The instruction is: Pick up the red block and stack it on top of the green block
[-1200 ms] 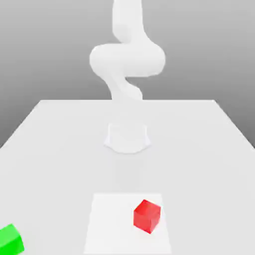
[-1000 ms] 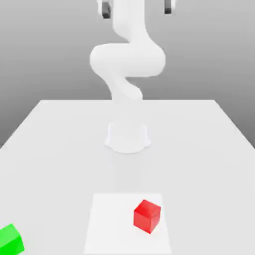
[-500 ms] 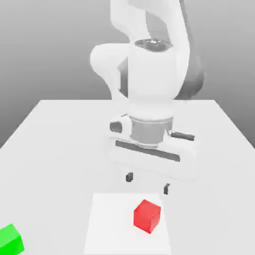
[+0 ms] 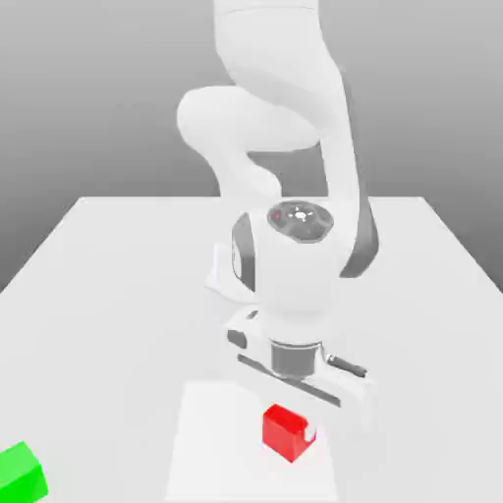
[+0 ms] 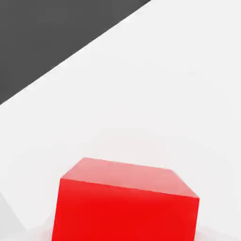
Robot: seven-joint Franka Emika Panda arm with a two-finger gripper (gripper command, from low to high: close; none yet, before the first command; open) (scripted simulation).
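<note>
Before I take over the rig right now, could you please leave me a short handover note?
Gripper: down at the small bright red cube, closed on it.
Red cube: low over the pale square patch, with no visible lift.
Small bright green cube: on the table near the exterior view's left edge, partly cut off by the frame.
Done: gripper brought to the red cube and closed.
Left: lift it, carry it over to the green cube, set it on top, release.
</note>
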